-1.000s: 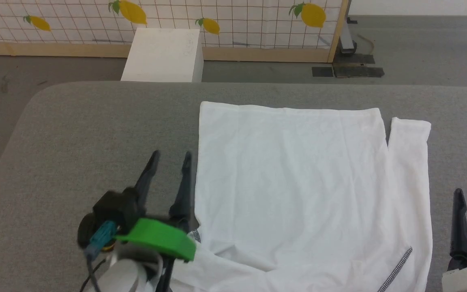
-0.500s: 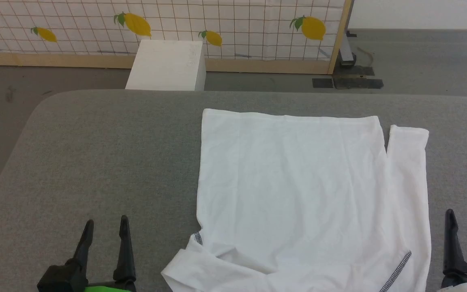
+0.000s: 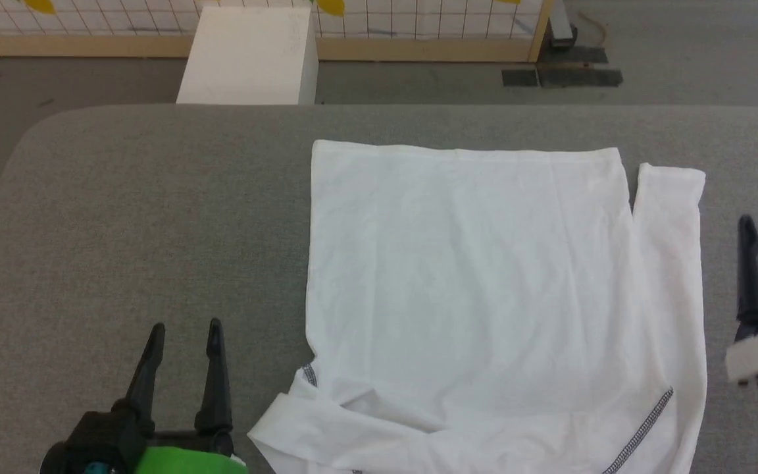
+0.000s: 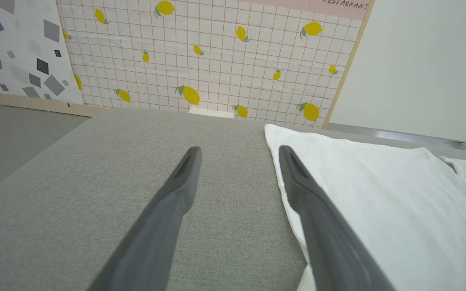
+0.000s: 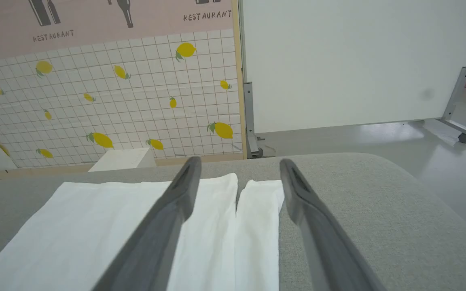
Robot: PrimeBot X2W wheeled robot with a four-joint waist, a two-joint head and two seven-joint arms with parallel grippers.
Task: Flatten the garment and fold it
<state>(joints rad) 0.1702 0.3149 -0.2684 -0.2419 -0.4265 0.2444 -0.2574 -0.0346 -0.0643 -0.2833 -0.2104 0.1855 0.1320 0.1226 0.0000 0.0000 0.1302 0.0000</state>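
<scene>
The shirt (image 3: 464,276) lies mostly flat on the bench (image 3: 155,210), bunched at its near-left corner. The left gripper (image 3: 185,327) and right gripper (image 5: 240,163) flank it, both open and empty. A shallow pinch could drag the thin fabric and rumple it.

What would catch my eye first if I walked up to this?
A white shirt spread nearly flat on the grey table, right of centre, one sleeve along its right side. Dark left fingers at lower left and right fingers at the far right flank it, open and empty.
</scene>
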